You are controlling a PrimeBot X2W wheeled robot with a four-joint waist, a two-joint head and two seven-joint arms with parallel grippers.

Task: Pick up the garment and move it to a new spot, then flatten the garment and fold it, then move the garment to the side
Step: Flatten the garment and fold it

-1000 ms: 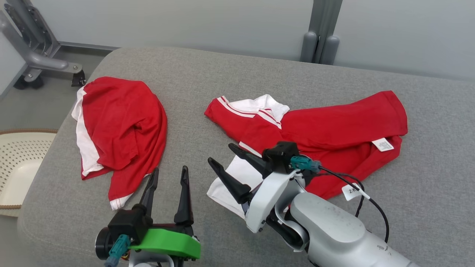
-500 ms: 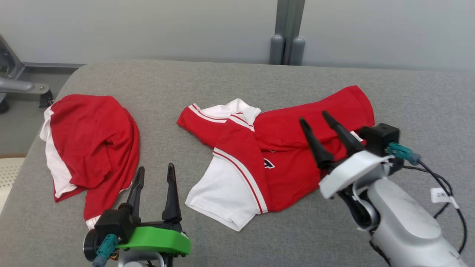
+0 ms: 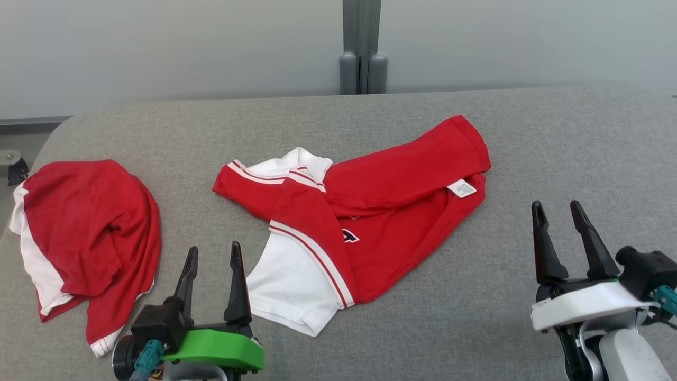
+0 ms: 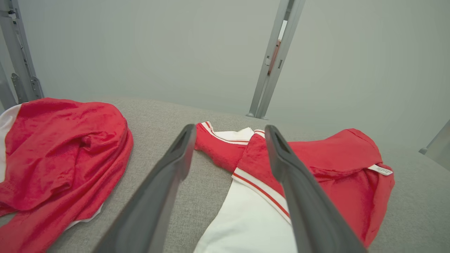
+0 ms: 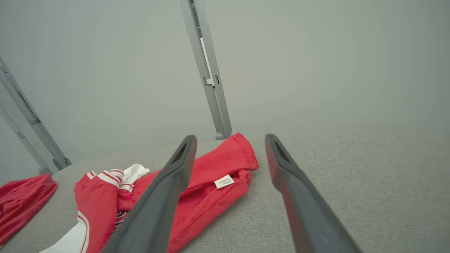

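Observation:
A crumpled red and white garment (image 3: 381,211) with a white label lies in the middle of the grey padded table (image 3: 555,143). It also appears in the left wrist view (image 4: 316,168) and the right wrist view (image 5: 207,200). My left gripper (image 3: 213,248) is open and empty at the near edge, just left of the garment's white sleeve, fingers pointing away from me. My right gripper (image 3: 556,205) is open and empty over bare table to the right of the garment, clear of it. Both wrist views show open jaws: left gripper (image 4: 230,127), right gripper (image 5: 230,137).
A second red and white garment (image 3: 84,227) lies bunched at the table's left end, seen too in the left wrist view (image 4: 59,151). A grey post (image 3: 362,58) stands behind the table against a pale wall. Bare table stretches to the right.
The camera has turned right, shifting the whole picture left. My right gripper has swung from above the middle garment's near left part out to the bare table on its right. The garments lie as before.

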